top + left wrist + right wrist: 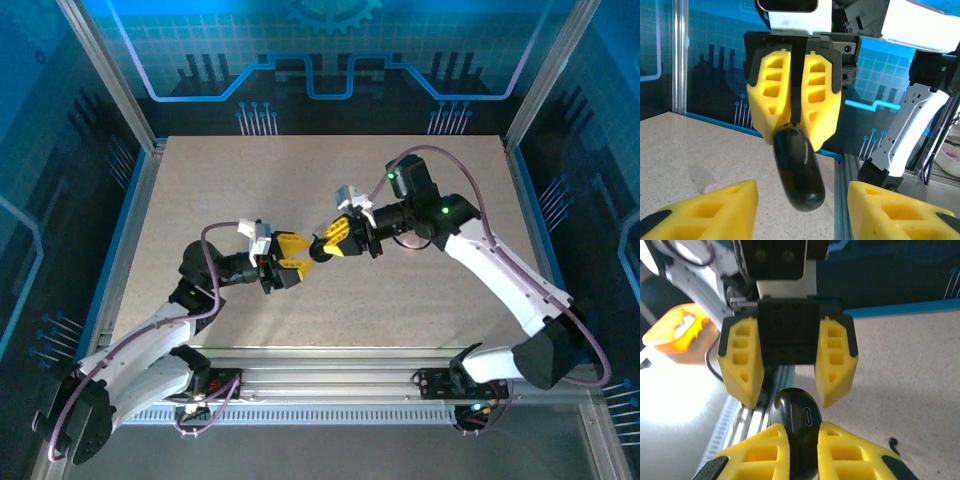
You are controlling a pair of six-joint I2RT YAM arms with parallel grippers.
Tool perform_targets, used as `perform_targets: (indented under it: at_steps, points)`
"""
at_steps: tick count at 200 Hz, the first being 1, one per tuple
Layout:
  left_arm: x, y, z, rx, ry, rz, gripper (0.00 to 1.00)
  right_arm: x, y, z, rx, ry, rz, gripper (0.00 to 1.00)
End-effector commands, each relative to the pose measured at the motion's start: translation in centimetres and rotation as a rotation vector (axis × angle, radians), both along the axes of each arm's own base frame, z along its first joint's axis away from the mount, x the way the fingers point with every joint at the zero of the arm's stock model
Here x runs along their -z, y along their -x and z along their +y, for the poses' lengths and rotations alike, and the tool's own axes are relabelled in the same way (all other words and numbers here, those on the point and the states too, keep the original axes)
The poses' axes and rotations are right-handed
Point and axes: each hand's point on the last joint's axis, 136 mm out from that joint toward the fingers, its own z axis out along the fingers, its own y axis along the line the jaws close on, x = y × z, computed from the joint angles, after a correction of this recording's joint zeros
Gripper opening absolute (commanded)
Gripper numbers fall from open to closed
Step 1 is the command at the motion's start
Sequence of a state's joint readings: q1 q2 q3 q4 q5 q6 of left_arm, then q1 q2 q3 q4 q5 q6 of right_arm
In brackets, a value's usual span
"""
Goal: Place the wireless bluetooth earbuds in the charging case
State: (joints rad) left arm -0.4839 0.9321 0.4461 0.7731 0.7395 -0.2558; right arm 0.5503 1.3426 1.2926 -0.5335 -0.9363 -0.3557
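In R claw point(796, 126): blk case point(799, 172)

We see a beige speckled tabletop point(300, 190), aluminium rails point(330, 385) along its near edge, blue circuit-patterned panels point(420, 40) behind, and an orange tray point(670, 340).

The left arm point(150, 335) reaches from its base at the near left toward the middle of the desk point(300, 180). The right arm point(500, 270) arches up from the near right and bends back to the left, so the two wrists face each other tip to tip. The left pincer point(297, 255) has its yellow fingers point(740, 365) spread apart, while the right pincer point(328, 247) is closed, its fingers point(771, 95) pressed on a black charging case point(797, 172) that sticks out toward the left pincer.
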Motion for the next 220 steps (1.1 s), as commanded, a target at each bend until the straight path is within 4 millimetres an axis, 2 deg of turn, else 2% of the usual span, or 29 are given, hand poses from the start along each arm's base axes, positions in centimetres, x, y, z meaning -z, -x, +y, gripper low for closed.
perform_targets:
  at_steps: [1,26,53,91,122,135,153,170,183,220]
  points:
    - [-0.6,-0.1,-0.3,-0.007,0.027,-0.05,0.51,-3.2,0.5,0.2,0.0,-0.132,0.02,0.08]
    - [-0.9,-0.3,-0.9,0.018,0.048,-0.046,0.52,-3.7,0.2,0.1,0.044,-0.176,0.038,0.08]
    - [-1.4,-0.3,-1.3,0.039,0.072,-0.051,0.5,-3.4,0.0,0.3,0.083,-0.194,0.037,0.08]
    - [-1.9,-0.1,-1.7,0.059,0.088,-0.055,0.43,-2.7,-0.2,0.4,0.104,-0.188,0.041,0.08]
    - [-1.8,0.2,-1.9,0.077,0.077,-0.048,0.31,-2.4,-0.4,0.5,0.111,-0.184,0.04,0.08]
    - [-1.9,0.3,-1.9,0.077,0.074,-0.05,0.31,-2.3,-0.4,0.4,0.113,-0.18,0.039,0.08]
    - [-2.1,0.3,-1.8,0.073,0.078,-0.05,0.43,-2.2,-0.4,0.3,0.121,-0.171,0.036,0.08]
    - [-2.2,0.4,-1.6,0.068,0.086,-0.046,0.45,-1.9,-0.5,0.2,0.138,-0.164,0.03,0.08]
    - [-2.3,0.4,-1.6,0.068,0.09,-0.044,0.44,-1.7,-0.5,0.2,0.142,-0.164,0.028,0.08]
    - [-2.7,0.5,-1.6,0.074,0.101,-0.034,0.33,-1.5,-0.6,0.1,0.147,-0.158,0.025,0.08]
